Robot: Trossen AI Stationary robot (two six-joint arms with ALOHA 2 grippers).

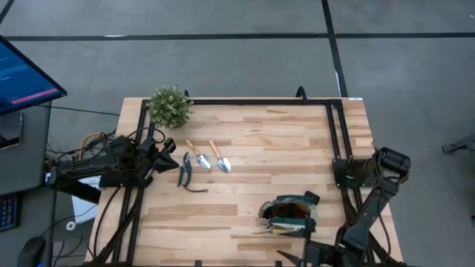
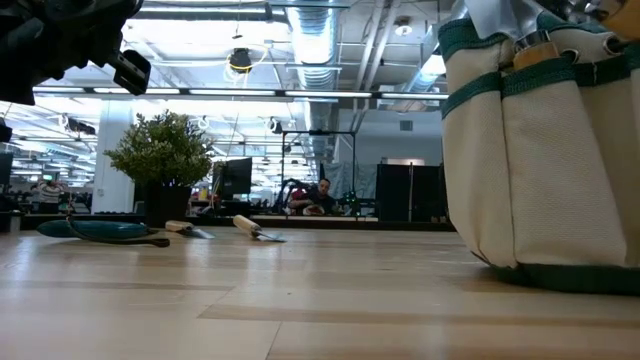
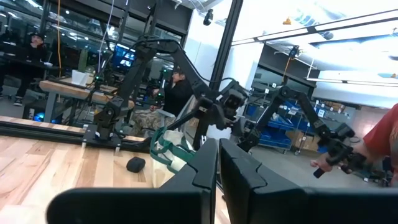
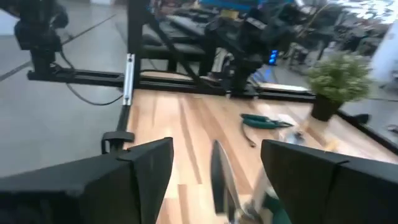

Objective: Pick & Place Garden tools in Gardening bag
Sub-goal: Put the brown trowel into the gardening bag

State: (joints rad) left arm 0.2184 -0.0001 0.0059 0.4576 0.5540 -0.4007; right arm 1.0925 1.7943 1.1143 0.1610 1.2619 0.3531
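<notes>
The gardening bag [image 1: 288, 215], beige with green trim, stands upright near the table's front right, with tool handles showing at its top [image 2: 530, 45]. Two wooden-handled trowels [image 1: 198, 156] [image 1: 220, 157] and the dark-handled pruning shears [image 1: 184, 169] lie flat on the table at mid left. My right gripper [image 4: 216, 146] hovers open by the bag's near side [image 1: 293, 254], pointing level toward the far left. A blurred silver blade [image 4: 219, 177] rises between its fingers without touching either. My left gripper [image 3: 217, 168] is shut and empty, raised at the left edge [image 1: 165, 159].
A bushy potted plant [image 1: 169, 106] stands at the far left corner. A black frame rail [image 1: 338, 126] runs along the table's far and right sides. Bare wood lies between the tools and the bag. People [image 2: 320, 195] are in the room beyond the table, and a red sleeve [image 3: 385, 134] shows in the left wrist view.
</notes>
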